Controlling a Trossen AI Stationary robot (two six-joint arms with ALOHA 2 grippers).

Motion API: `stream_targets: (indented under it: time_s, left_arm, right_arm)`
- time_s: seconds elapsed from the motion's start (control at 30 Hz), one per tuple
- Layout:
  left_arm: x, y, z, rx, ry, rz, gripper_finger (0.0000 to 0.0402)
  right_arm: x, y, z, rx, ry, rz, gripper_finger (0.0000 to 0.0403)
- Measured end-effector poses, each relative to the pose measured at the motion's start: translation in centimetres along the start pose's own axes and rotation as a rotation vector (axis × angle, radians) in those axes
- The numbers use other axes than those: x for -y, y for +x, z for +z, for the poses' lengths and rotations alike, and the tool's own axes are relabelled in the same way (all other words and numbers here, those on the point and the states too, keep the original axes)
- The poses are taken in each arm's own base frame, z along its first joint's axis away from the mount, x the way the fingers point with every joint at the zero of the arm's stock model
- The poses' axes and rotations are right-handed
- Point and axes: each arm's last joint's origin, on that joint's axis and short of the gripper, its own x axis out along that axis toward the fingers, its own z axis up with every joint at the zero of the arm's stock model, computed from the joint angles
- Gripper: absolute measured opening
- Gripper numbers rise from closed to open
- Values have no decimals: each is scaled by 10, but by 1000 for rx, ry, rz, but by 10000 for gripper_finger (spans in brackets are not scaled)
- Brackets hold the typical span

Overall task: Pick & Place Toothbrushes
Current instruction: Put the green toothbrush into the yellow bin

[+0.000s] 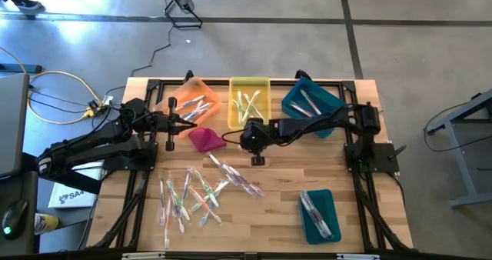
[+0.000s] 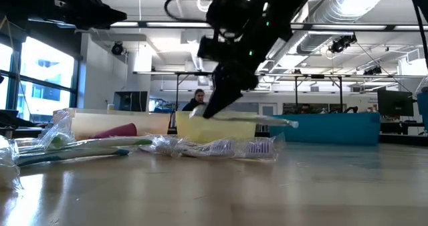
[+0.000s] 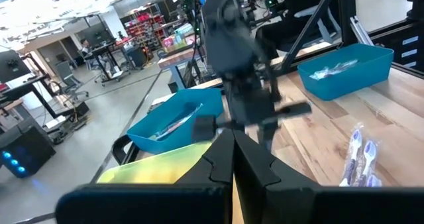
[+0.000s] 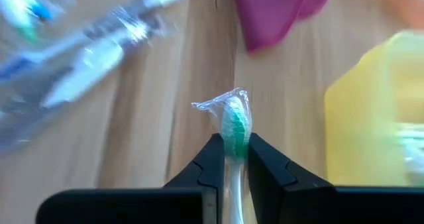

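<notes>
Counter front: I see a loose scatter of toothbrushes (image 1: 192, 195), thin plastic sticks in crinkled clear wrappers, lying at mixed angles on the pale wood-plank counter (image 1: 269, 214); a small teal bin (image 1: 318, 214) near the front right holds a few more.
Held toothbrush: I have a green-bristled toothbrush (image 4: 233, 128) in clear film clamped in the right gripper (image 4: 232, 159), lifted off the counter near the yellow bin; its long axis runs at an angle across the fingertips, head away from the wrist.
Right arm: I see it reaching in from the right across the middle of the counter, wrist bent down, fingers narrowly closed on the brush handle.
Left arm: I see it stretched from the left toward the middle, left gripper (image 1: 184, 127) hovering beside a magenta cloth lump (image 1: 206, 139), fingers pressed fully together on nothing.
Back row: orange bin (image 1: 194, 100), yellow bin (image 1: 247, 102) and large teal bin (image 1: 310, 102), smooth plastic, each holding wrapped brushes.
</notes>
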Motion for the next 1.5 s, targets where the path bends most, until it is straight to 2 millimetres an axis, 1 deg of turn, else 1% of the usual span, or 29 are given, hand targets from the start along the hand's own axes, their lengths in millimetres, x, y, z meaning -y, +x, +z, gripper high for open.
stream_targets:
  time_s: [0.27,0.37,0.47,0.57,0.7,0.9,1.1,1.3,1.4,1.5]
  left_arm:
    - [0,0,0,0,0,0,0]
    - [0,0,0,0,5,0,0]
    - [0,0,0,-1,7,2,0]
    - [0,0,0,-1,7,2,0]
    - [0,0,0,-2,7,5,0]
    - [0,0,0,-5,8,12,0]
    - [0,0,0,-5,8,12,0]
    - [0,0,0,-6,8,12,0]
    - [-1,0,0,-12,8,27,0]
    - [-2,0,-1,-36,6,71,0]
  right_arm:
    - [5,-48,21,133,3,-27,35]
    - [11,-66,26,178,12,-47,35]
    - [19,-80,30,227,40,-82,35]
    - [29,-87,34,282,95,-141,35]
    - [38,-89,36,318,165,-176,35]
    - [43,-93,43,407,258,-255,35]
    - [46,-95,51,509,284,-276,35]
    - [53,-101,57,599,363,-364,35]
    - [63,-95,57,639,401,-375,35]
    - [77,-82,53,648,417,-363,35]
